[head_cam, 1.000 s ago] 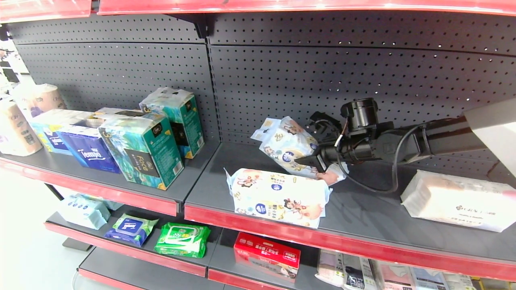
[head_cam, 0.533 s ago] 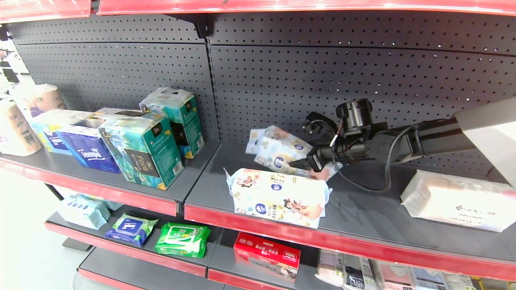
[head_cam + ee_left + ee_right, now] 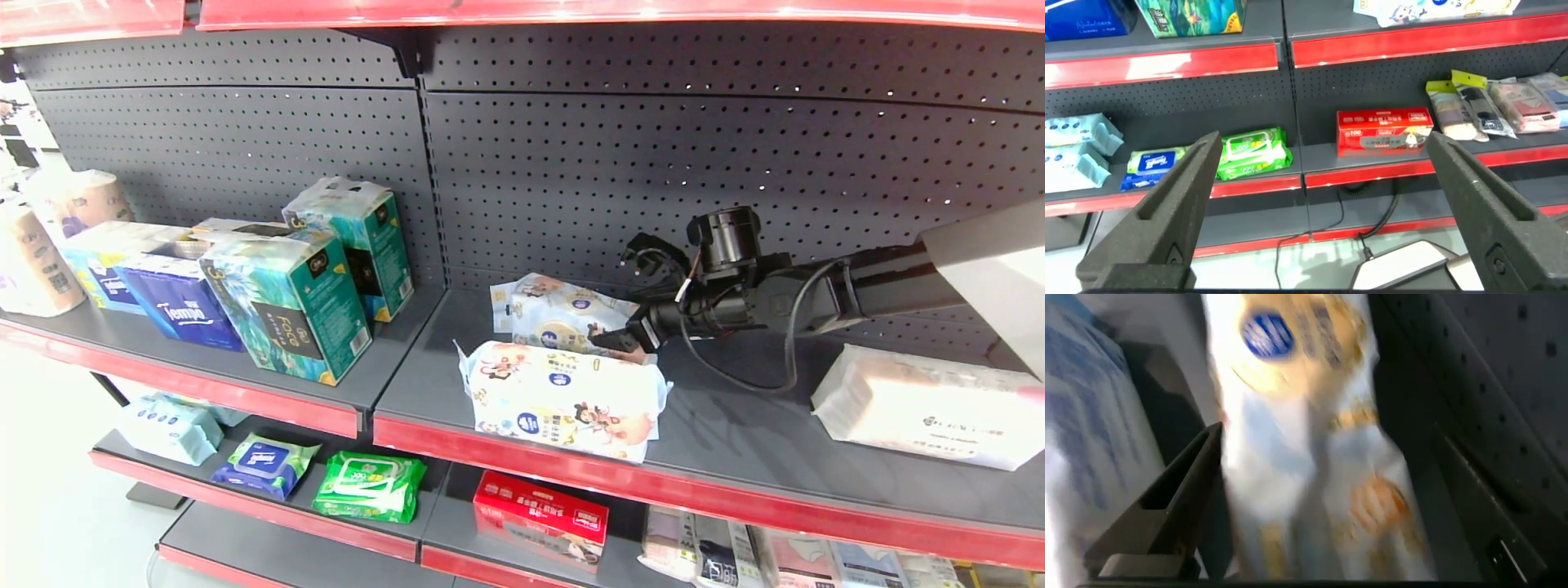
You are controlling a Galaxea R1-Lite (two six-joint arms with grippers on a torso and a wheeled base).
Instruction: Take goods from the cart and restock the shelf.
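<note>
A white tissue pack with cartoon print [image 3: 555, 314] lies flat on the dark shelf [image 3: 735, 441], close to the pegboard back. My right gripper [image 3: 624, 339] is at the pack's right end. In the right wrist view this pack [image 3: 1306, 457] sits between the spread fingers [image 3: 1167, 514], with a gap on one side, so the gripper [image 3: 1327, 498] is open around it. A second, similar pack [image 3: 563, 400] lies in front, near the shelf's red edge. My left gripper [image 3: 1323, 188] hangs open and empty, facing the lower shelves.
Green tissue boxes [image 3: 286, 302] and blue packs [image 3: 175, 306] stand on the left shelf section. A white wrapped pack [image 3: 922, 404] lies at the right. Lower shelves hold a red box [image 3: 543, 514] and green wipes [image 3: 371, 486]. Bare shelf lies between the cartoon packs and the white pack.
My right gripper has lowered the cartoon pack from a raised, tilted pose to lie flat on the shelf behind the front pack. The arm shifted slightly left and down.
</note>
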